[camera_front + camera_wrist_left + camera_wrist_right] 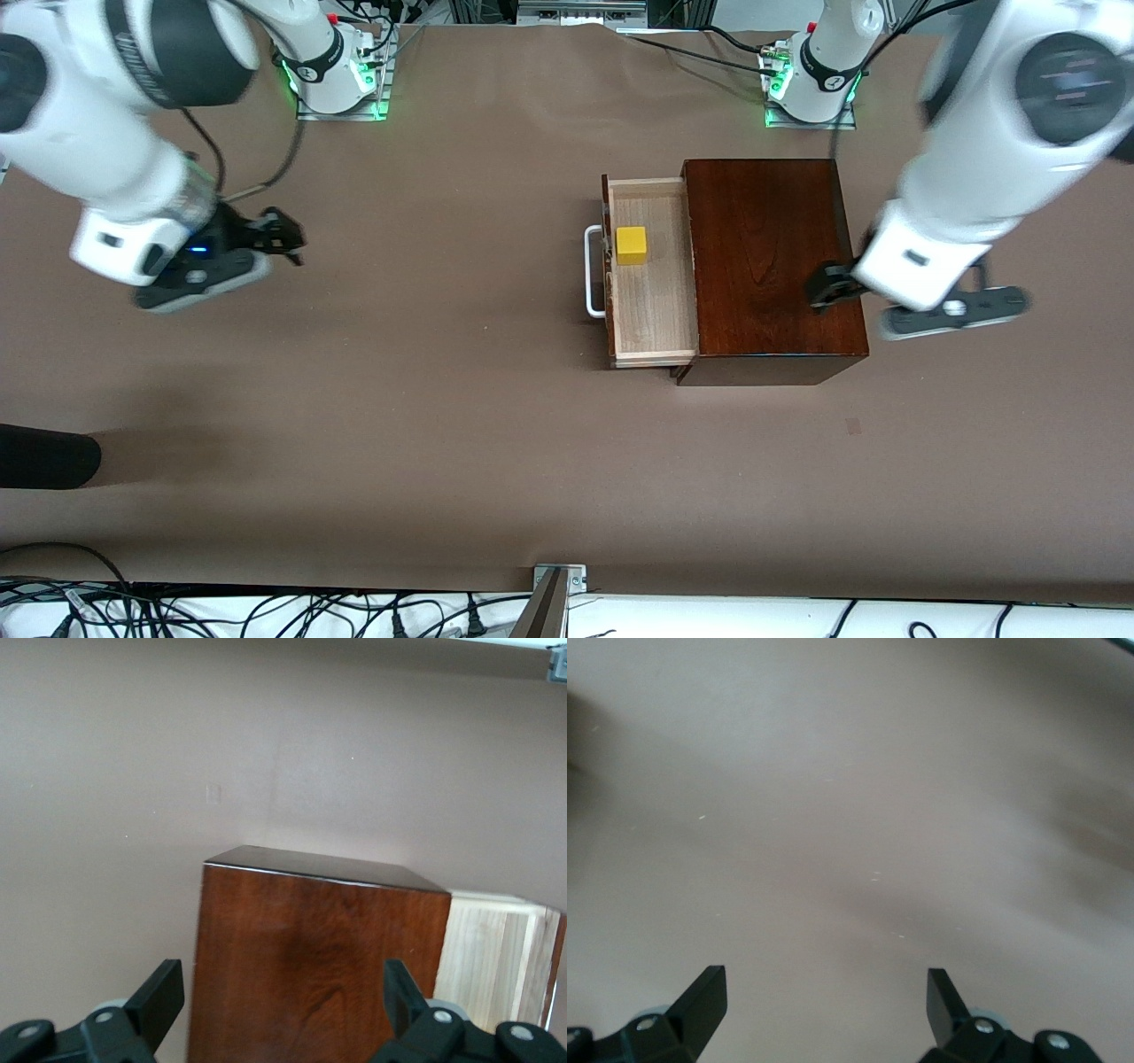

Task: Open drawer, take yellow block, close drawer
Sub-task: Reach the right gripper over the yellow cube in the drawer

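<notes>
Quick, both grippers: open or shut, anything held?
Left gripper: open, holding nothing, over the dark wooden box.
Right gripper: open, holding nothing, over bare table at the right arm's end.

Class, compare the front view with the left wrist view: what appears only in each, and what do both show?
Only the front view shows the yellow block lying in the open drawer, the white handle, and the right gripper, open over bare table.

Only the left wrist view shows the spread fingers of the left gripper close up.

Both show the mahogany box, the drawer's pale wood and the brown table.
</notes>
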`<state>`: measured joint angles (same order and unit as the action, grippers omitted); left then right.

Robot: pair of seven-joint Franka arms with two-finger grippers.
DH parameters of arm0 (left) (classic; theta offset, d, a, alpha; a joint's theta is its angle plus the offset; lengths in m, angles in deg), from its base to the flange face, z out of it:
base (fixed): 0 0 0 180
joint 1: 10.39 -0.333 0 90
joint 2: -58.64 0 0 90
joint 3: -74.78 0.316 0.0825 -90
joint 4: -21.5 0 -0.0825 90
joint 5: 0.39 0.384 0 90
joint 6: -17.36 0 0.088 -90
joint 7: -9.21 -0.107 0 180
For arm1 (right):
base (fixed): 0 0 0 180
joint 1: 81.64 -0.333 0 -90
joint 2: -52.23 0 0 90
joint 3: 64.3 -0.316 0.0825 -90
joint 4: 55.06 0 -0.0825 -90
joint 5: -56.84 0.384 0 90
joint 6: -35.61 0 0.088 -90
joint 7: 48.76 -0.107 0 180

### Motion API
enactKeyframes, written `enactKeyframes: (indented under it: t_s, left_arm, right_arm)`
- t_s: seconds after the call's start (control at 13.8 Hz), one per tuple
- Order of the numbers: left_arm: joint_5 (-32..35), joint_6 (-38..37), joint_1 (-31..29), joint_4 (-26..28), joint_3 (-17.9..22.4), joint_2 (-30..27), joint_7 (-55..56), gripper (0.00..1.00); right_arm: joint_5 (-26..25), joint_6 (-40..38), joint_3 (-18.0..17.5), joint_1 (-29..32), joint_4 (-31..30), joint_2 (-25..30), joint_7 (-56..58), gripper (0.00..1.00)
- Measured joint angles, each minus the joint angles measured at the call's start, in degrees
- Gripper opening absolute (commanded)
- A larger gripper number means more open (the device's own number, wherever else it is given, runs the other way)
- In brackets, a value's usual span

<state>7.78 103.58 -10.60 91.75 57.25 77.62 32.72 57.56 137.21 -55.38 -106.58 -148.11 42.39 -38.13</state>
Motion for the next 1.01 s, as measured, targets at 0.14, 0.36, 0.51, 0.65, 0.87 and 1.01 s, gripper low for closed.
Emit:
enactKeyframes:
  t_s: [0.14,0.36,0.51,0.65,0.87,1.01]
  left_arm:
    - [-3.12,1.28,-0.57,4.68,6.32,-3.46,-9.15,1.0]
    - [-8.24,8.92,-0.88,15.5,12.76,-9.68,-16.38,1.0]
    - [-11.92,10.26,-0.91,21.61,16.11,-14.06,-18.92,1.0]
    - [-12.86,10.47,-1.08,26.22,17.95,-17.44,-22.33,1.0]
    - [-12.88,9.72,-1.06,28.5,18.1,-19.29,-26.2,1.0]
    - [-12.88,8.67,-1.21,28.84,18.11,-19.31,-26.52,1.0]
  right_arm:
    - [0.03,0.18,-0.51,-3.17,-0.01,-2.36,1.77,1.0]
    - [0.29,1.14,-5.14,-6.51,0.56,-3.74,6.18,1.0]
    - [0.31,3.18,-9.37,-10.26,1.01,-4.38,6.25,1.0]
    - [0.02,7.75,-11.04,-16.04,1.58,-6.55,6.25,1.0]
    - [-1.15,12.3,-11.17,-22.69,8.29,-14.47,7.93,1.0]
    - [-2.55,12.59,-11.15,-25.38,16.32,-21.23,8.99,1.0]
